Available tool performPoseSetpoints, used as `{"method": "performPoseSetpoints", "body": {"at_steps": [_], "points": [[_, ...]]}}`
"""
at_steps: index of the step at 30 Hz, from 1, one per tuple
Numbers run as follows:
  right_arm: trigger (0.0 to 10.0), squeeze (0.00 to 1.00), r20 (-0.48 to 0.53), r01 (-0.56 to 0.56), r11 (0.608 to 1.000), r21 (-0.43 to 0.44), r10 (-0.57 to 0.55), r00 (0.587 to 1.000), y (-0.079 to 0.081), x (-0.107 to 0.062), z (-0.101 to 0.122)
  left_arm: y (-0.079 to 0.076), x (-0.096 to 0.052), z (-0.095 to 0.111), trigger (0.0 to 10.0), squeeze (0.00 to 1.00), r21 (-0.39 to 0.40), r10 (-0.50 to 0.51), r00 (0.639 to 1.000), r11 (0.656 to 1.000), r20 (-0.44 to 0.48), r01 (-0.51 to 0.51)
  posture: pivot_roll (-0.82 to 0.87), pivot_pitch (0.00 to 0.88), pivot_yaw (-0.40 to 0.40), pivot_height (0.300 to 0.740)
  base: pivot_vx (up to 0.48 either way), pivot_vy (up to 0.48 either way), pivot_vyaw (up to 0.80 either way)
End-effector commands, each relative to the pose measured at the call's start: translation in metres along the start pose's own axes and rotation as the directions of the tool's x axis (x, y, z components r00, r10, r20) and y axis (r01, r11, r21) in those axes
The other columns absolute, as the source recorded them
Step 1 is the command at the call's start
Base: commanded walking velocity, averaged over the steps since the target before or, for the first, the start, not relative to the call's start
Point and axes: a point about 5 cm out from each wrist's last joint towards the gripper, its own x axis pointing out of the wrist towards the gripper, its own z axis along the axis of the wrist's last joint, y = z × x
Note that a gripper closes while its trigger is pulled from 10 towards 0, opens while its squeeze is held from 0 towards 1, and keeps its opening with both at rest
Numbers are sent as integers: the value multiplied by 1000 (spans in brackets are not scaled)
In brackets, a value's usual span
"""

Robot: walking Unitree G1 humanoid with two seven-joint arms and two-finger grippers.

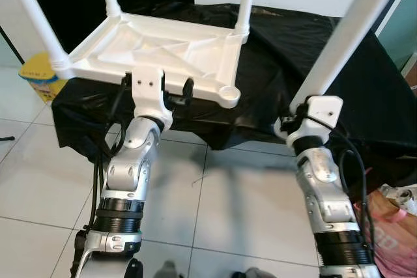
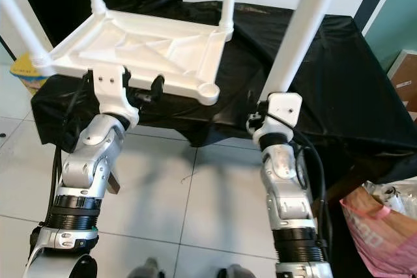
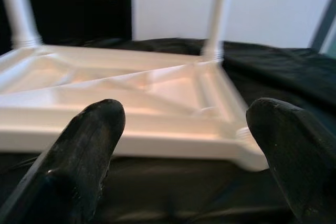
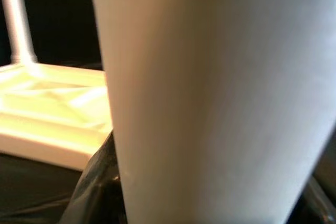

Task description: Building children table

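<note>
The upturned white tabletop (image 1: 163, 50) is lying on the black-draped surface (image 1: 339, 76), three legs fitted. The left gripper (image 3: 184, 145), fingers apart, is hovering at its near edge. The right gripper (image 1: 296, 110) is clamping the loose leg (image 1: 352, 30) at three o'clock of it.

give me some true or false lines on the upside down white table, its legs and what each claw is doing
1. The white tabletop lies upside down on a black cloth. True.
2. All four legs are already fitted in the tabletop. False: three stand in their corners, and the near corner socket is empty.
3. The right claw holds a loose white leg. True.
4. The left claw is shut on the tabletop. False: it is open, its fingers apart in front of the tabletop's near edge.
5. The floor is carpeted. False: it is pale tile.
</note>
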Motion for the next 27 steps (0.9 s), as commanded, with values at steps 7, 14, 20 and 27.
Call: {"method": "performPoseSetpoints", "body": {"at_steps": [7, 14, 20, 27], "points": [[10000, 0, 3, -20, 1000, 8, 20, 1000, 4, 0, 0, -3, 0, 4, 10000, 0, 65, 3, 999, 998, 37, -5, 96, 106, -42, 740, 0, 0, 0], [10000, 0, -1, -31, 999, 9, 31, 1000, 5, 0, 0, -4, -2, 3, 10000, 0, 55, -26, 1000, 998, 16, 25, 101, 112, -45, 740, 0, 0, 0], [10000, 0, -5, -32, 999, 4, 32, 999, 3, 0, -1, 0, -4, 4, 10000, 0, 55, -36, 999, 998, 19, 35, 101, 119, -45, 740, 161, 0, 0], [10000, 0, -2, -20, 1000, -3, 20, 1000, 0, 0, 0, 2, -4, 3, 10000, 0, 39, -27, 999, 999, 18, 27, 93, 125, -45, 740, 270, 0, 0]]}}
